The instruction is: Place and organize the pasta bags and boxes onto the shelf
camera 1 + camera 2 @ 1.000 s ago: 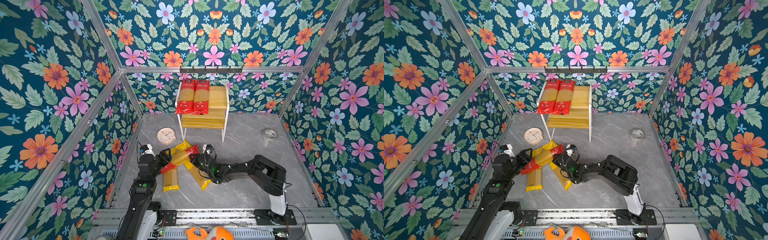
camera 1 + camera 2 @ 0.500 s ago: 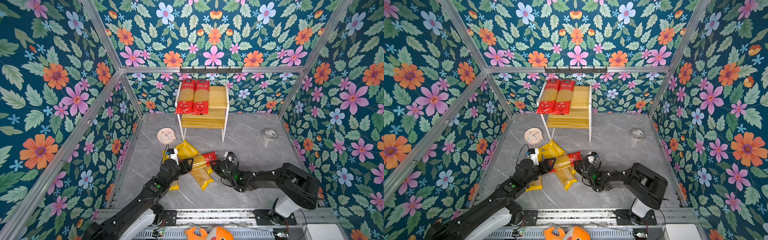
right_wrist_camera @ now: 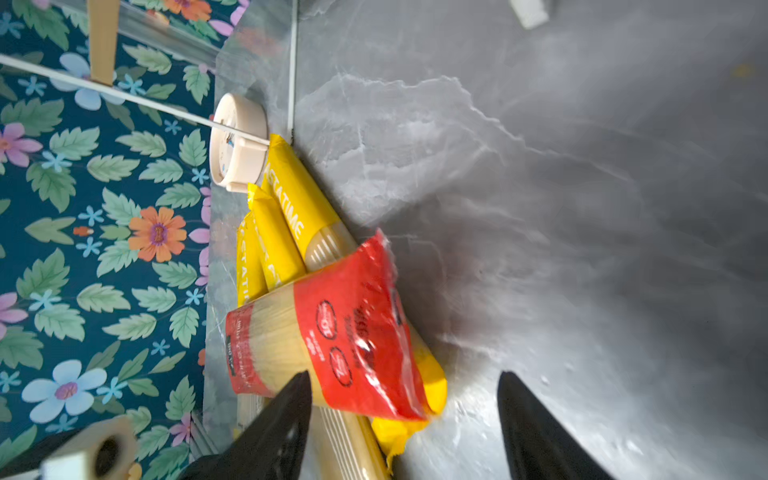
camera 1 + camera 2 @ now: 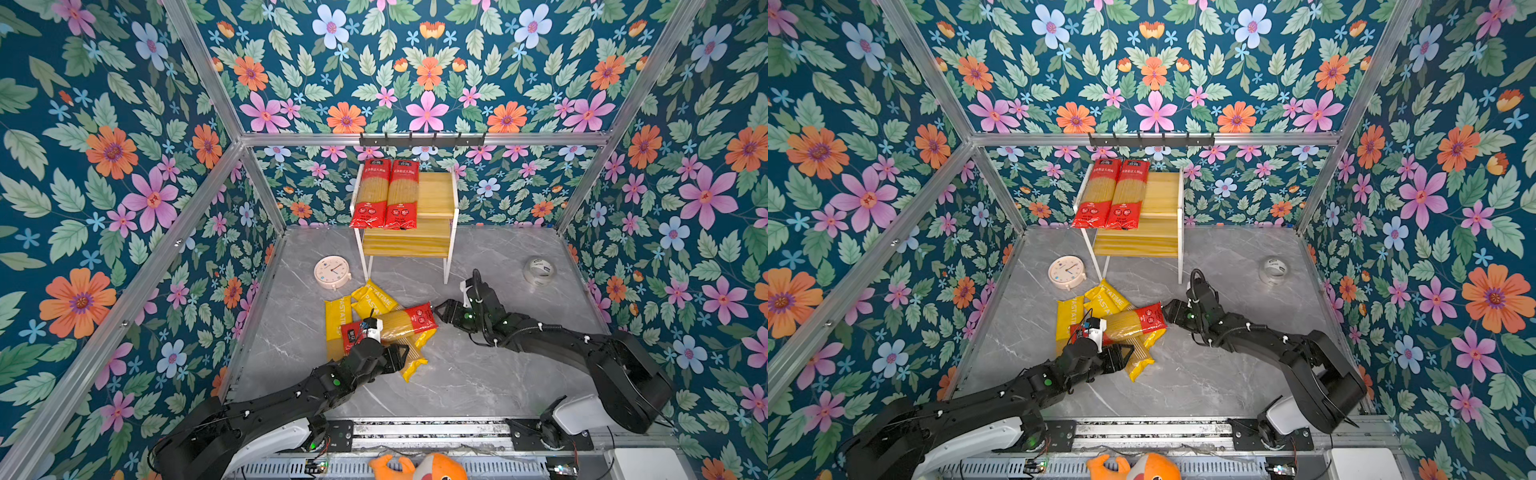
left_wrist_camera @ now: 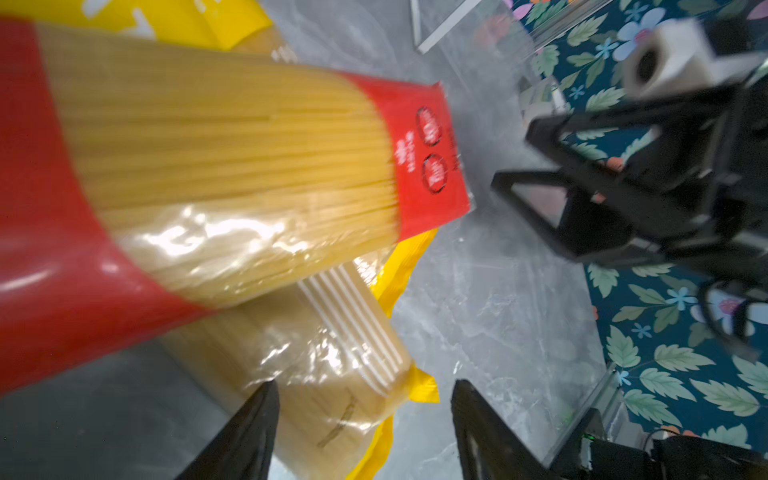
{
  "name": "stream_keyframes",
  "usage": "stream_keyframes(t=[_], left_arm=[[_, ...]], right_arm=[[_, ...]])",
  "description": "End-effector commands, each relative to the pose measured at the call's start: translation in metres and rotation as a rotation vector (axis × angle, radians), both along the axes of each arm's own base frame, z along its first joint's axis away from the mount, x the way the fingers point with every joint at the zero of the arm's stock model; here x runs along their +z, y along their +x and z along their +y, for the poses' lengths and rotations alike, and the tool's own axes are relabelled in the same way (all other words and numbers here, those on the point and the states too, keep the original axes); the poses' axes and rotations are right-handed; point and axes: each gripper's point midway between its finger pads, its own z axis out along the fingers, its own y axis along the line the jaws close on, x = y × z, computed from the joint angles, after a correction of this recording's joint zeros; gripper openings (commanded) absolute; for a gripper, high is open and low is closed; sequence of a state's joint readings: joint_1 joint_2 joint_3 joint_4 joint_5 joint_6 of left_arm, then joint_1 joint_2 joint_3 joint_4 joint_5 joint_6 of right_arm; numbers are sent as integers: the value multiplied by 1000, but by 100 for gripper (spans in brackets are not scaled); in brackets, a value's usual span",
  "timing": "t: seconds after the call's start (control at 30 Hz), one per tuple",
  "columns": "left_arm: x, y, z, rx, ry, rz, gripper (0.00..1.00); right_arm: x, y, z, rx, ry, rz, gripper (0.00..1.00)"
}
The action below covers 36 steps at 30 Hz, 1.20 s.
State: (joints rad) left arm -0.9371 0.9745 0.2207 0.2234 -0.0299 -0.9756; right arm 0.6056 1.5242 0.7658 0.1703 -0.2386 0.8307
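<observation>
Four left to shelve: red-ended clear spaghetti packet [image 4: 401, 325] atop three yellow "PASTATIME" packets [image 4: 376, 297], heaped before yellow slatted two-tier shelf [image 4: 436, 193]. Expect light weight, slick film, brittle strands: grasp mid-length, across the width. Left gripper [image 4: 404, 358] and right gripper [image 4: 437, 312] spread, nothing clamped.

Bright even light, top views sharp, wrist views motion-blurred

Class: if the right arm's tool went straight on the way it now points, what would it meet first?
Probably the loose red-ended spaghetti packet: the right tool faces its near end, though height is unclear.
</observation>
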Motion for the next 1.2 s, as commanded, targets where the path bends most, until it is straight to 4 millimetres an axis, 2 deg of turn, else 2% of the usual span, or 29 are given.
stream_keyframes(t=[0.0,0.07,0.17,0.27,0.37,0.43,0.5,0.6,0.63,0.67,0.8,0.9,1.03,1.1,1.17], left_arm=[[-12,-4,6,44,-23,52,68],[-22,-8,15,67,7,77,68],[-30,-5,33,141,41,72,69],[-26,10,52,223,63,33,68],[-17,30,61,271,-2,5,67],[-7,43,65,299,-34,-23,66],[4,54,65,313,-22,-66,66],[23,69,55,283,2,-126,67],[27,74,51,268,11,-139,68],[28,78,47,258,17,-145,68],[34,97,27,198,22,-158,68],[41,110,17,160,28,-164,68],[56,113,21,162,31,-183,68],[57,108,26,167,38,-174,68],[55,101,29,167,35,-151,68]], right_arm=[[-10,-10,23,196,6,38,72],[-20,-6,35,231,31,70,72],[-28,2,49,246,75,100,64],[-28,7,53,236,98,93,54],[-26,3,51,226,116,85,42],[-26,-4,45,218,118,96,34],[-32,-16,39,214,121,125,30],[-47,-42,25,196,144,186,25],[-58,-53,20,182,145,219,24],[-51,-60,18,182,164,205,24],[-57,-101,12,203,135,247,35],[-50,-114,4,211,101,252,49],[-34,-101,-25,172,55,231,65],[-27,-90,-34,180,41,216,69],[-21,-80,-34,211,32,199,72]])
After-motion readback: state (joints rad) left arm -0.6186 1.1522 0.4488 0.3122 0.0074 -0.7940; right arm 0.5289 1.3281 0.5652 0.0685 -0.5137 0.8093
